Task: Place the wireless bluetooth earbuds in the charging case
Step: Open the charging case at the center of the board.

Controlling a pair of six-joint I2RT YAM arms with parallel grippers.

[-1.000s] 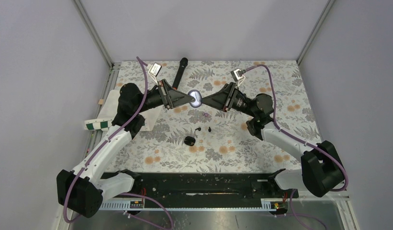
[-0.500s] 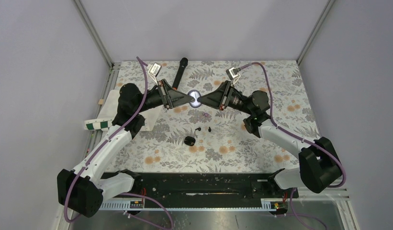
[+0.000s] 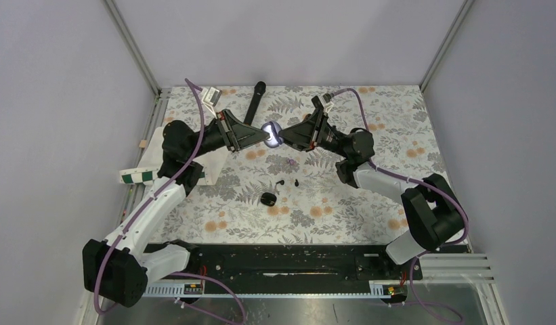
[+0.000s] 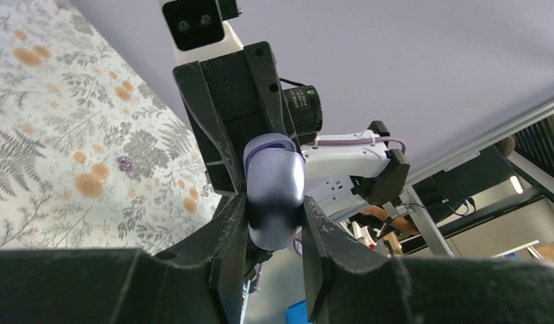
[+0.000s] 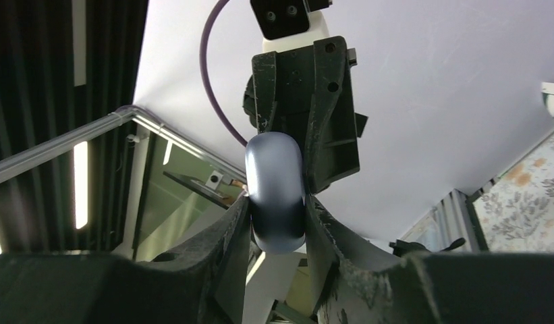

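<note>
The charging case (image 3: 273, 134) is a glossy rounded pebble that reflects grey-lavender, held in the air over the back middle of the table. My left gripper (image 3: 266, 138) is shut on it from the left and my right gripper (image 3: 281, 138) from the right. In the left wrist view the case (image 4: 274, 177) sits squeezed between both fingers of the left gripper (image 4: 273, 208). The right wrist view shows the case (image 5: 274, 179) pinched the same way in the right gripper (image 5: 275, 210). Two tiny black earbuds (image 3: 280, 182) (image 3: 295, 182) lie on the floral cloth below.
A larger black rounded piece (image 3: 267, 198) lies just in front of the earbuds. A small purple bit (image 3: 290, 162) lies under the grippers. A black stick (image 3: 254, 101) rests at the back. A white block with a green-checked strip (image 3: 141, 175) sits at the left edge.
The right gripper's fingers closed onto the case. Both wrists tilted up and the case shifted slightly toward the back; the right arm drew in to the left.
</note>
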